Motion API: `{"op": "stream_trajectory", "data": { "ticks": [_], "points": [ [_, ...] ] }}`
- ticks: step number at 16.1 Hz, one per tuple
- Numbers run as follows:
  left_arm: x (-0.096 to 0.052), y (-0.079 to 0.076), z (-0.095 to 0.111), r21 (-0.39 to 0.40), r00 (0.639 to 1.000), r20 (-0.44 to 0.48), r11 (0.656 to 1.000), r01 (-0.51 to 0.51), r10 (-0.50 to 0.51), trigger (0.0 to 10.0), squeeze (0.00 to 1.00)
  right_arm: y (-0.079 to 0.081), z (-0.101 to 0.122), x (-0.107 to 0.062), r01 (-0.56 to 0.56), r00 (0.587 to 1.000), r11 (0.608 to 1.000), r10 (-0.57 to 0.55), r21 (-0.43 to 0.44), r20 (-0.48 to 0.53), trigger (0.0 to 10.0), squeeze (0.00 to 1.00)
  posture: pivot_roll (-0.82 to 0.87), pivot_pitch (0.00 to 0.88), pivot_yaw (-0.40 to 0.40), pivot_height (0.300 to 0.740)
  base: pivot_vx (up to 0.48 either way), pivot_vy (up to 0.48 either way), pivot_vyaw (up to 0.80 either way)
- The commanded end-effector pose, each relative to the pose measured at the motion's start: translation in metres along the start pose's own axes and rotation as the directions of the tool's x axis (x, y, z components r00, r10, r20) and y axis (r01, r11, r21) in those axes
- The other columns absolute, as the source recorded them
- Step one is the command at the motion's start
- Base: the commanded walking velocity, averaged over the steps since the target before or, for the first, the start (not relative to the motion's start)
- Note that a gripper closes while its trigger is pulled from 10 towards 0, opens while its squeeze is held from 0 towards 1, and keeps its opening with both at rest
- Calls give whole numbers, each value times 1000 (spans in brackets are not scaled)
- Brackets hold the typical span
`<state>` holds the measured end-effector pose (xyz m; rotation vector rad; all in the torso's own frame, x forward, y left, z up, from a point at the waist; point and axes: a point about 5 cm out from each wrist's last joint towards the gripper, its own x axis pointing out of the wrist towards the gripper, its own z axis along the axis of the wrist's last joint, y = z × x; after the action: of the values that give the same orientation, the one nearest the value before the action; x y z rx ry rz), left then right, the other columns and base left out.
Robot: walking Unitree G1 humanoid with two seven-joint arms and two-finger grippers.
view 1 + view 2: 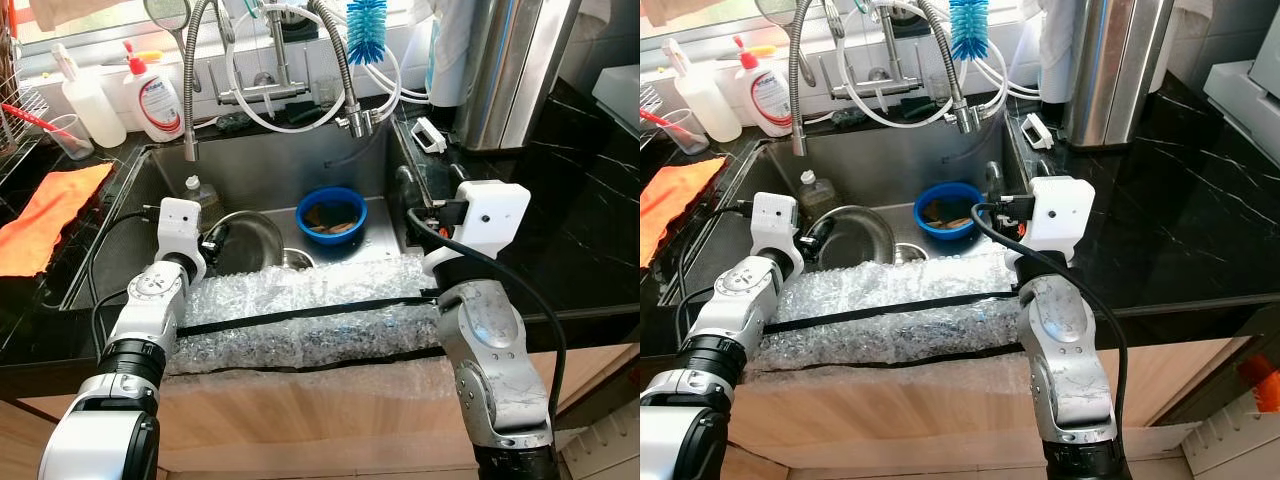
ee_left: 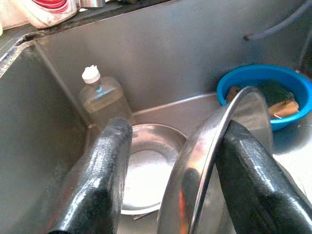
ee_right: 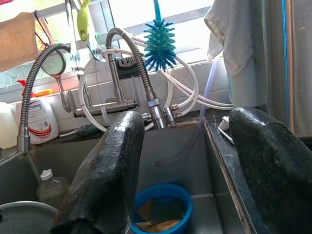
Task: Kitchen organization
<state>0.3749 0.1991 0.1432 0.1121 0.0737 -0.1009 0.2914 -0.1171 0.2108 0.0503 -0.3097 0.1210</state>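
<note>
Sink (image 1: 370, 170): steel basin set in a black counter; its front rim is padded with bubble wrap (image 1: 300, 315) held by black tape.

Left gripper (image 2: 170, 161): down inside the sink, toward its left wall. My two fingers (image 2: 100, 175) stand apart with a steel lid (image 2: 214, 161) on edge between them; its rim lies against the inner face of one finger, the other finger is clear of it. I judge this a loose hold, or none at all, not a firm pinch.

Steel bowl (image 2: 146, 170): on the sink floor, left half, directly under my left fingers.

Blue bowl (image 1: 331, 214): on the sink floor near the back wall, right of centre, holding sponges.

Clear bottle (image 2: 102, 95): white cap, upright in the back left corner of the sink.

Right gripper (image 3: 195, 170): above the right front part of the sink, fingers spread wide, holding nothing, pointed at the taps (image 3: 131, 97).

Handling, lid: judged stiff, thin, light and slick, probably wet. On edge it can pivot or slide out of the pads.

Where to hold: across the rim with both pads flat on the two faces.

Risk: it may clatter onto the steel bowl if it slips.
</note>
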Motion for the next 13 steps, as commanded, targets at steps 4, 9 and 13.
{"op": "stream_trajectory", "data": {
  "ticks": [4,9,13],
  "points": [
    [0,0,3,8,1000,6,1000,19,-19,10000,1000,3,-1,3,-5,1000,1000,5,12,-11,10000,0,-160,40,150,740,0,0,0],
    [-2,-2,2,-4,997,5,997,73,-73,10000,1000,4,-4,0,3,1000,1000,-3,11,-29,10000,0,-154,30,159,740,0,0,0],
    [0,-2,7,41,995,13,995,94,-95,10000,86,3,-4,4,2,1000,1000,-2,5,-30,10000,0,-155,10,158,740,0,0,0]
  ]
}}
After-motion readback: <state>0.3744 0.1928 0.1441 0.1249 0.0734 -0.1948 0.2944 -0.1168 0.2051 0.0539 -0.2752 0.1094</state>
